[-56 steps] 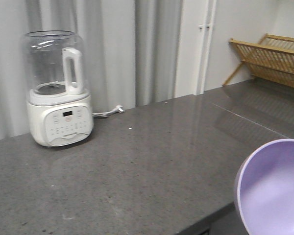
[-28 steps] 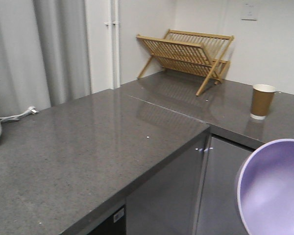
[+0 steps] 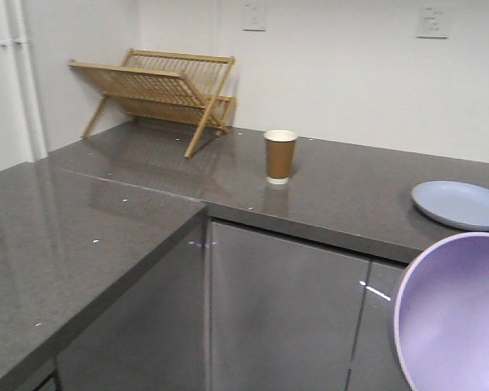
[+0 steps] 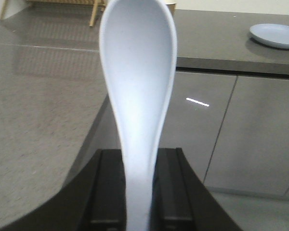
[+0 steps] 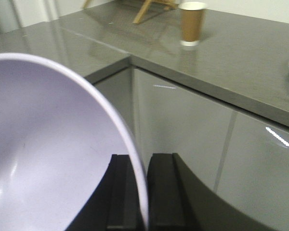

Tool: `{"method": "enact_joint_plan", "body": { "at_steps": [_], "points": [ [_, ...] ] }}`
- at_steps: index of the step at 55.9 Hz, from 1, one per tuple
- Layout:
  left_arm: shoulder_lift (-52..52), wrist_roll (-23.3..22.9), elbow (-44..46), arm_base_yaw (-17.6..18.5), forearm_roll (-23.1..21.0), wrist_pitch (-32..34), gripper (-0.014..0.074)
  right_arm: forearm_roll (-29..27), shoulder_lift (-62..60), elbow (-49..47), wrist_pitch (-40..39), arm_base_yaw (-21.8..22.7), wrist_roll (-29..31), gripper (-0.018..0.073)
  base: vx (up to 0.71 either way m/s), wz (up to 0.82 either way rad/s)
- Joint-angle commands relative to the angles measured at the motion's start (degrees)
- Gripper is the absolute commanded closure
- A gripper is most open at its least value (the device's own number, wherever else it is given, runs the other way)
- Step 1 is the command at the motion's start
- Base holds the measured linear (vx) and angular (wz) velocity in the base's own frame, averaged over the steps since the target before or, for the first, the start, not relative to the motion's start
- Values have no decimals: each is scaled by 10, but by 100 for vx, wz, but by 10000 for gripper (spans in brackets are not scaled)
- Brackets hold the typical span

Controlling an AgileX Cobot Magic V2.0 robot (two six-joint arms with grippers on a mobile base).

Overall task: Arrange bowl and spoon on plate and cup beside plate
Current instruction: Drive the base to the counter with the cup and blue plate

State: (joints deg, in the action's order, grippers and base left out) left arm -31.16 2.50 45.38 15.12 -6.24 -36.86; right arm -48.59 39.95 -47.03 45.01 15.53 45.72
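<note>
Centrally, the cup (image 3: 279, 155) stands upright on the dark grey counter (image 3: 342, 195), open end up, with nothing touching it. To the right of the cup, and well apart from it on the same counter, lies the plate (image 3: 460, 204), flat and bare. Behind the cup and to its left, a wooden drying rack (image 3: 155, 90) stands against the white wall.

Nearer the camera than the cup, and off the counter, the bowl (image 3: 456, 318) is held in the air in front of the grey cabinet doors (image 3: 277, 318). It is tilted, so that its hollow faces the front-facing view. The right gripper (image 5: 139, 192) is clamped on the bowl's rim, with one dark finger on each side of the wall.

The left gripper (image 4: 137, 190) is closed on the handle of the spoon (image 4: 137, 86), which stands upright between its two fingers. The scoop is uppermost, with its hollow side towards the left wrist camera. In that view the scoop's tip hides most of the cup, and the plate shows to the cup's right.
</note>
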Motion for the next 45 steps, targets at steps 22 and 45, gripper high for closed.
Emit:
{"method": "enact_joint_plan", "body": {
  "at_steps": [22,45],
  "points": [
    [-1,-2,15,1,-8,44,603,-28,0,-16,-32,2,6,568,19,-64],
    [-1,-2,15,1,-8,44,603,-28,0,-16,-31,2,6,568,31,-28]
  ]
}}
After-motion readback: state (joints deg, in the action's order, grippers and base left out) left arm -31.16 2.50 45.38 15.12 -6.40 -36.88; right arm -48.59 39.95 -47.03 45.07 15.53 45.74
